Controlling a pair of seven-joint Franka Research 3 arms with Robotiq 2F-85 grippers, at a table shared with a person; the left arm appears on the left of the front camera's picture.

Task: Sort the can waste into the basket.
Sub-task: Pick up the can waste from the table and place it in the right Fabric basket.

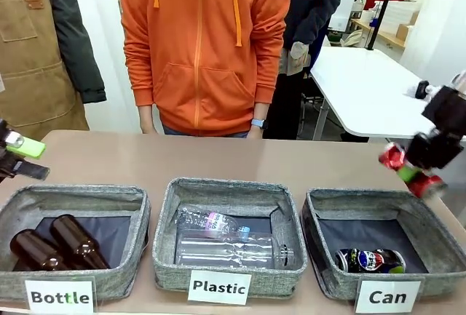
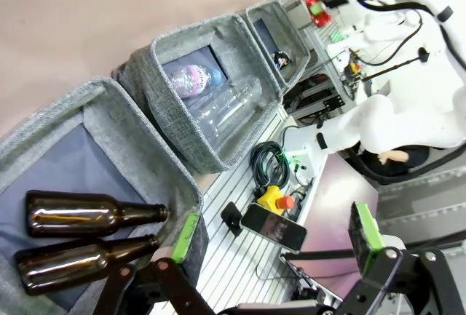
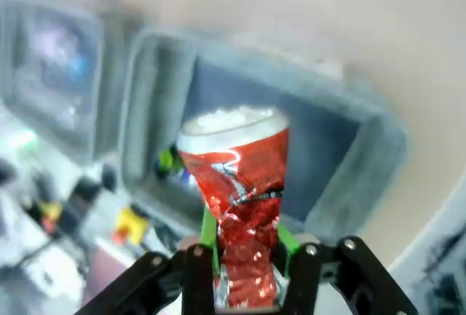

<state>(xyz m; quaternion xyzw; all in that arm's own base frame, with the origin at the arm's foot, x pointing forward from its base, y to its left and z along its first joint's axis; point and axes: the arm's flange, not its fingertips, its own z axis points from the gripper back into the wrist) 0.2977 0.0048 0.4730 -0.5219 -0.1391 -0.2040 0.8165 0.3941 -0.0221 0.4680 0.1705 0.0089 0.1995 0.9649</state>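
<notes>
My right gripper is shut on a crushed shiny red can, held in the air above the far right corner of the basket labelled "Can". In the right wrist view the red can stands pinched between the green pads, with the basket blurred below it. A dark printed can lies inside that basket near its front wall. My left gripper hangs open at the far left edge, above the back of the "Bottle" bin; its fingers stand wide apart in the left wrist view.
The "Bottle" bin holds two brown glass bottles. The middle "Plastic" bin holds clear plastic bottles. A person in an orange hoodie stands at the far side of the table. A white table stands behind on the right.
</notes>
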